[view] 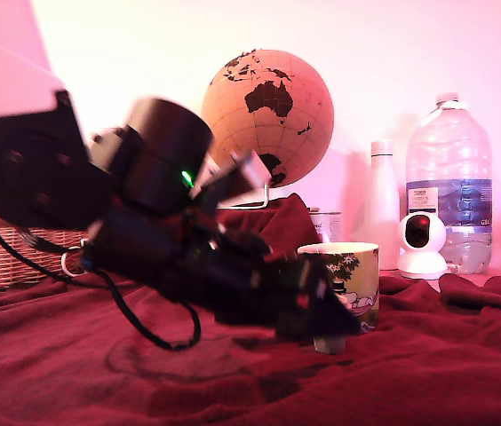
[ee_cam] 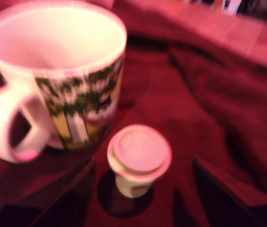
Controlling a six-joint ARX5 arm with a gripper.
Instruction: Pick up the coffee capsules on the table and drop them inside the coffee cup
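Showing the approach to a pod: I have the gripper [view: 329, 330] lowered onto the table [view: 73, 355], its dark red blanket rumpled beneath, with the arm slanting down from the exterior view's left. The pale beige capsule [ee_cam: 139, 160] stands on its narrow end, flanged rim uppermost, between the two fingers [ee_cam: 228, 189], which stand apart and, as far as the blurred wrist view shows, clear of it on either side. I judge this straddle sets up a squeeze on the tapered body below the rim. The coffee cup [ee_cam: 57, 80] sits just beside the capsule, mouth open upward and empty, so the carry should be short. In the exterior view the cup [view: 354, 275] stands just behind the fingertips. No blue capsule is visible.
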